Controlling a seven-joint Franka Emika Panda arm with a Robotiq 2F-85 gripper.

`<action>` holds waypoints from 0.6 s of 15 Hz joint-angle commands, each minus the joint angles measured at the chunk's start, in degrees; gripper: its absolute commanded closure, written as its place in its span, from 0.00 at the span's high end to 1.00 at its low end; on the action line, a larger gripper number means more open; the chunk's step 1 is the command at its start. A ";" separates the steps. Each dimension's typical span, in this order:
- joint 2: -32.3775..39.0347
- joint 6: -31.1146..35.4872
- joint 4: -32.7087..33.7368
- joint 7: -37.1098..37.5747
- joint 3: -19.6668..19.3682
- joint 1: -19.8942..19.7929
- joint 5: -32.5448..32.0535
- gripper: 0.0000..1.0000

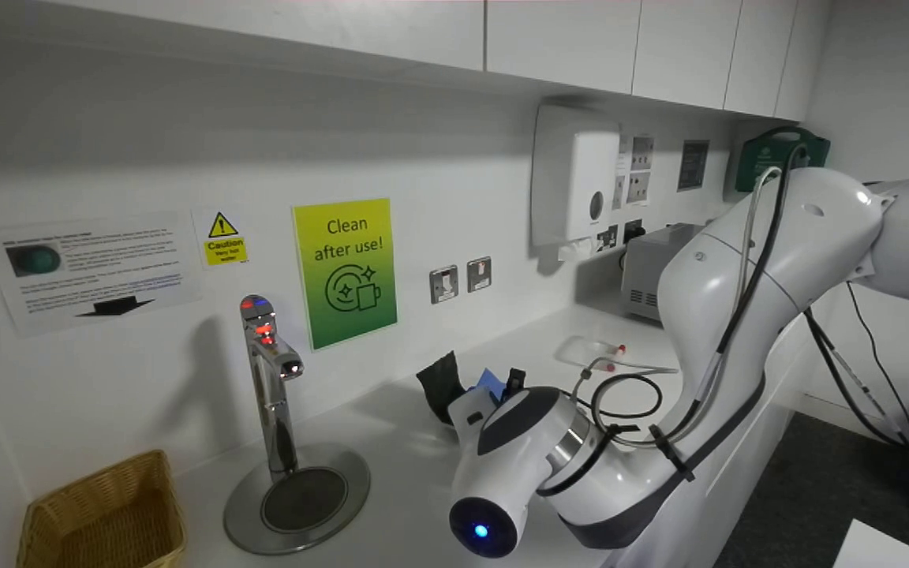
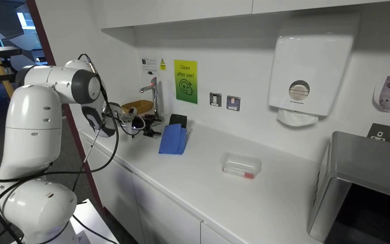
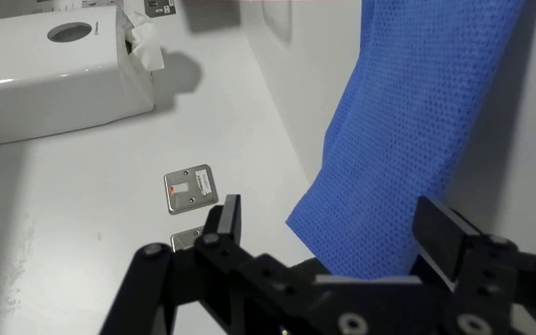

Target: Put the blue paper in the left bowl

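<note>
- At left in an exterior view, the claw point(image 3: 328, 218) stands wide open, gripping nothing.
- Blue paper point(image 2: 170, 139) tilts on the counter point(image 2: 212, 193) beside it; off-centre closing could topple it.
- Black piece point(image 2: 178, 120) behind may get caught, should jaws reach deep.

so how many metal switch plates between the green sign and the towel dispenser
2. In both exterior views, the left plate is nearer the green sign, the right plate nearer the towel dispenser; none seems hidden there.
</note>
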 commanded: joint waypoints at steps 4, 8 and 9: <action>2.60 3.00 3.58 0.80 -0.32 0.29 -2.09 1.00; 3.43 3.56 4.19 1.27 -0.35 0.49 -1.84 1.00; 3.50 3.59 4.17 1.44 -0.34 0.55 -1.75 1.00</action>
